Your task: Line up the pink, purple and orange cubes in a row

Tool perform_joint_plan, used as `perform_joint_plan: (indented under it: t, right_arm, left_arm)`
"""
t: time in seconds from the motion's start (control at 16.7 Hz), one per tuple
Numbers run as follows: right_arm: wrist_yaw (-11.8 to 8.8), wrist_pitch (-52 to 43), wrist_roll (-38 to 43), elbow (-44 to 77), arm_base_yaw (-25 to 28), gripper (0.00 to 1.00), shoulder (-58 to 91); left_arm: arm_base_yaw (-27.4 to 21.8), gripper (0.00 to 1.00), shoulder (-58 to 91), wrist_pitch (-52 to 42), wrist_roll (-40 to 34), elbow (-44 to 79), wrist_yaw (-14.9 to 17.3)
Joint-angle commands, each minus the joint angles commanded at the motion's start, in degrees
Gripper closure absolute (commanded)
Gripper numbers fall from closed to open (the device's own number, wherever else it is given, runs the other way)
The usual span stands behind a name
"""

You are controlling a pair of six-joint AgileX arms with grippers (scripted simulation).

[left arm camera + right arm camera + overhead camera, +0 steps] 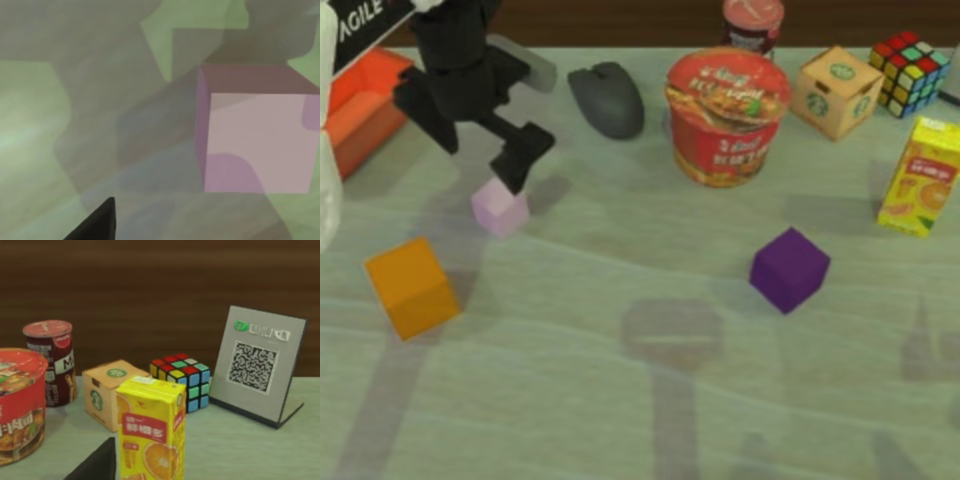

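The small pale pink cube (500, 208) rests on the table at the back left. My left gripper (516, 178) hangs just above its far edge, open and holding nothing. In the left wrist view the pink cube (255, 135) lies off to one side of the single dark fingertip (97, 222) that shows, not between the fingers. The orange cube (412, 286) sits near the table's left edge, and the purple cube (789, 268) right of centre. My right gripper is outside the top view; one dark fingertip (97, 465) shows in its wrist view, with nothing held.
Along the back stand an orange tray (360, 105), a grey mouse (607, 98), a red noodle cup (727, 115), a dark can (753, 22), a tan box (837, 92) and a puzzle cube (910, 72). A yellow juice carton (920, 175) stands at the right, a QR sign (260, 365) behind.
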Motion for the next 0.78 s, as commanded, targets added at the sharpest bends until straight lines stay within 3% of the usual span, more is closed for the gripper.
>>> perform_joint_plan:
  t: [0.18,0.54,0.78]
  right_arm:
    - [0.0,0.0,0.0,0.0,0.0,0.00,0.0]
    - [0.0,0.0,0.0,0.0,0.0,0.00,0.0]
    - [0.0,0.0,0.0,0.0,0.0,0.00,0.0]
  left_arm:
    - [0.1,0.00,0.4,2.3,-0.1,-2.1,-0.1]
    - [0.3,0.00,3.5,15.7,0.1,-11.9,0.0]
    - [0.3,0.00,4.1,17.4,0.2,-13.4,0.0]
